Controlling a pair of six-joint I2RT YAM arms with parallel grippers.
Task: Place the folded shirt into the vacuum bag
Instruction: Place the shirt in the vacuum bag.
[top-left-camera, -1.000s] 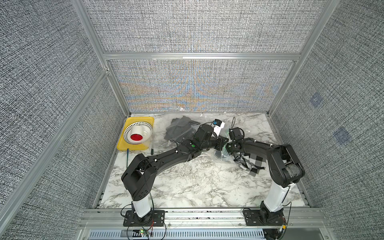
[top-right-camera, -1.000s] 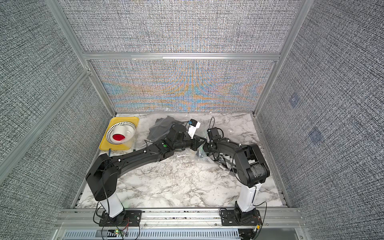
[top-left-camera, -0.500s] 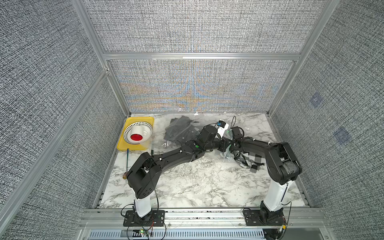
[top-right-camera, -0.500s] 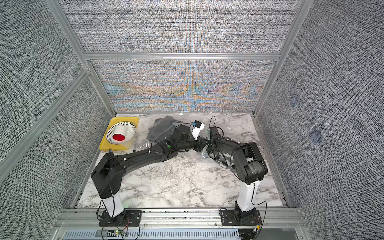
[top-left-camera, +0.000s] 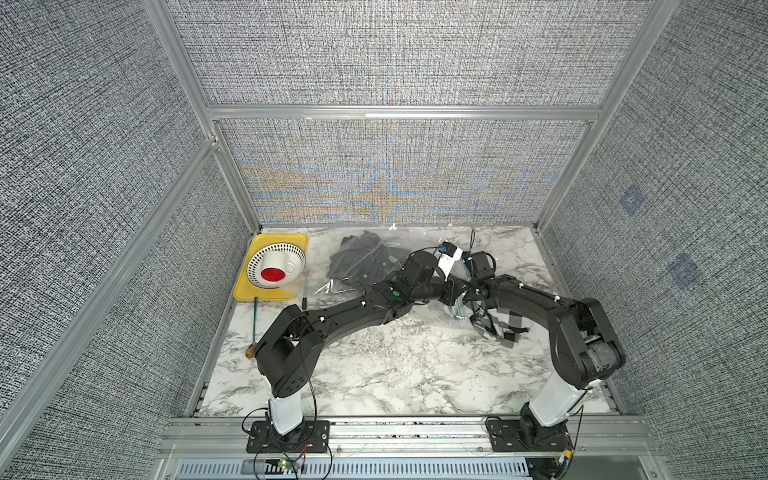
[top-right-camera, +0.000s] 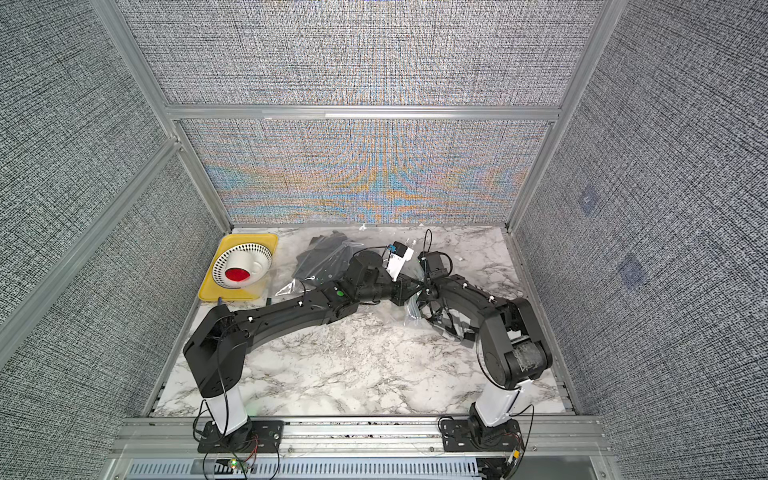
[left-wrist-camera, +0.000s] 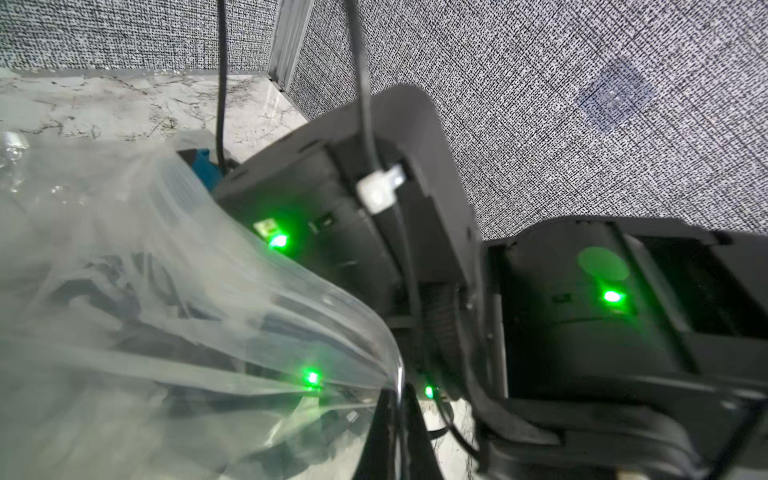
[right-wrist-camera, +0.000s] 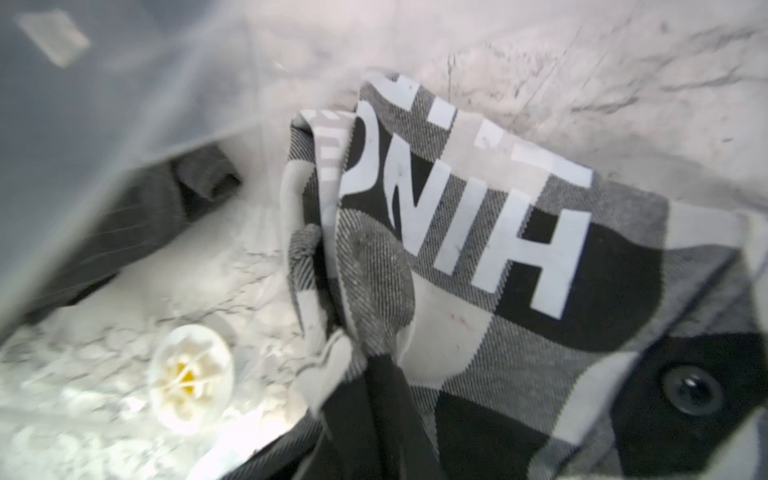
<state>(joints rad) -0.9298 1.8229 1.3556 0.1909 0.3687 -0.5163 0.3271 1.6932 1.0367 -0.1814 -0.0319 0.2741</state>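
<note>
**While the left gripper (top-left-camera: 454, 293) pins the rim of the vacuum bag (top-left-camera: 328, 286), the plaid shirt (top-left-camera: 505, 332) waits at its mouth**

As I see it in both top views, the left gripper and the right gripper (top-left-camera: 471, 292) meet almost tip to tip at mid-table, over the bag's near edge. The clear film runs from there toward the back-left corner, with a dark garment (top-left-camera: 361, 257) already inside. The shirt (top-right-camera: 453, 328) lies on the right arm's side of that edge, partly beneath that arm. So the right arm is the nearer, and the way in, I judge, is leftward and back along the bag's length. A white tag (top-left-camera: 448, 261) by the grippers is too small to read.

From the left wrist, the bag's film (left-wrist-camera: 208, 270) curves down into the left gripper, which is pinched closed on it. The right arm's housing (left-wrist-camera: 353, 216) fills the rest.

From the right wrist, the shirt (right-wrist-camera: 519, 270) hangs close to the lens under the film, its leading fold near the round white valve disc (right-wrist-camera: 191, 382). White block letters H, I and N show; parts of others show too. The right gripper's jaws are together on the cloth.
</note>
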